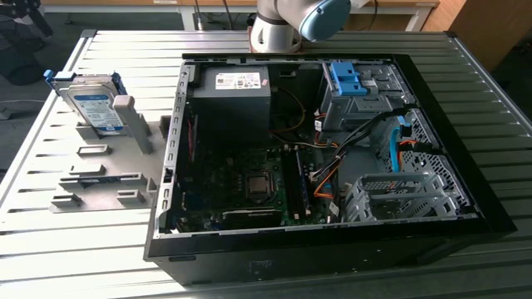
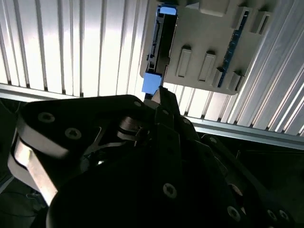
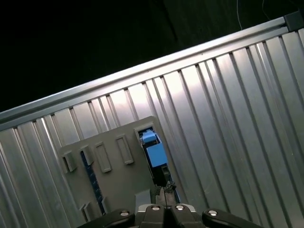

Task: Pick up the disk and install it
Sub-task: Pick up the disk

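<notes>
Disk: the flat silver rectangular disk point(image 1: 90, 104) in its bright blue plastic frame stands on edge in the grey plastic rack point(image 1: 108, 187), to the exterior view's left of the open black computer case point(image 1: 332, 252).
Gripper: the black metal gripper point(image 3: 164, 191), clenched on nothing, hangs above the disk without touching it.

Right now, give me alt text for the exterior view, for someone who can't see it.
A silver disk in a blue frame stands on edge in a grey holder at the exterior view's left, beside an open computer case on a slatted metal table. Part of the robot arm shows behind it.
</notes>
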{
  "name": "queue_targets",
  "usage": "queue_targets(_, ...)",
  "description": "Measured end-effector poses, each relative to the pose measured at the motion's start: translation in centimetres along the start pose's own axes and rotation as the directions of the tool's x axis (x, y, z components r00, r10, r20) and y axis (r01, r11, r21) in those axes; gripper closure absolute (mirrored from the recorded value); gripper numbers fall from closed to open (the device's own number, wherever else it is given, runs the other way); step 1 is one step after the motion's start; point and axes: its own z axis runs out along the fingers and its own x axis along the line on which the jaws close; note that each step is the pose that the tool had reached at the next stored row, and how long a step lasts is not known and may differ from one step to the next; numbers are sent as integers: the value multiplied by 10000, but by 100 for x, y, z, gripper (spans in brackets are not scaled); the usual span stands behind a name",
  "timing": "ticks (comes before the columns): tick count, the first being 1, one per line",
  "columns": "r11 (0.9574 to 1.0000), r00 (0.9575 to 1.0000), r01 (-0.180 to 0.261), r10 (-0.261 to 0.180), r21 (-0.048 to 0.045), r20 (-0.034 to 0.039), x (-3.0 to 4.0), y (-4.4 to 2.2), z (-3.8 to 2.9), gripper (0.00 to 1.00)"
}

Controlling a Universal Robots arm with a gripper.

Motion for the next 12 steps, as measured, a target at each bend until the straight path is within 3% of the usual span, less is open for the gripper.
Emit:
queue_targets(4, 9982, 9983, 588, -588, -128, -29, 0, -1, 5, 89)
queue_targets(7, 9971, 9978, 655, -659, -386, -100, 0, 0, 6, 89)
queue_targets(12, 9967, 9975, 699, -703, -418, -82, 2, -1, 9, 89)
